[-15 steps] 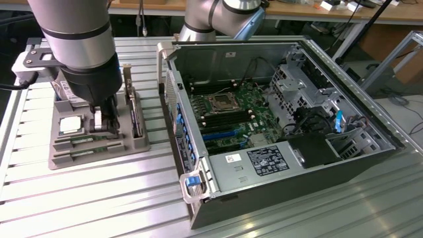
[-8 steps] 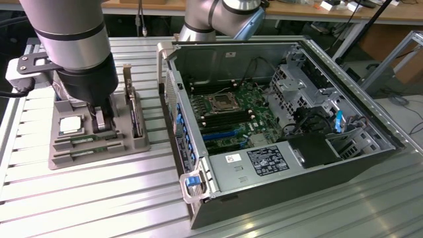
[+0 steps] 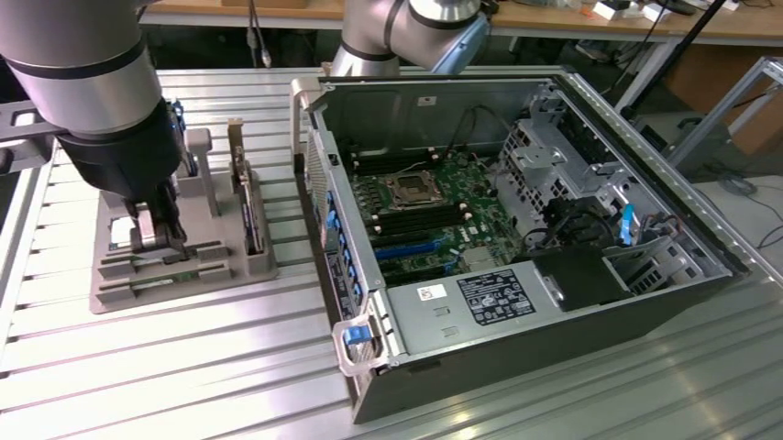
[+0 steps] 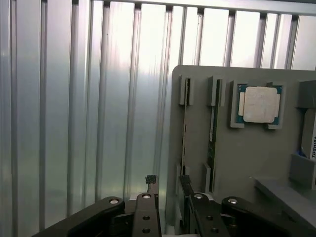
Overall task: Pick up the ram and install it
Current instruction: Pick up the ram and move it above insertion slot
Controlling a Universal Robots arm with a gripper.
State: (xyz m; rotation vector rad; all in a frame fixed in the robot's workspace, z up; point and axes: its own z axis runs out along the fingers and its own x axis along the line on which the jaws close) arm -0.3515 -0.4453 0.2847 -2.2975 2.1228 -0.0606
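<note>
We are holding the gripper [image 4: 168, 183], jaws apart, over the gray tray [image 4: 247, 153], where the ram [image 4: 184, 129] is standing on edge in its slot. We are judging the jaws offset toward the tray's rim, so descending risks striking the stick.

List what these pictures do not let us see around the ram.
- Ram, wrist view: edge-on in its slot, so chips and label are hidden; the gripper covers its near end.
- Tray slots, exterior view: the arm hides part of them.
- Drive, wrist view: cut by the frame edge.
</note>
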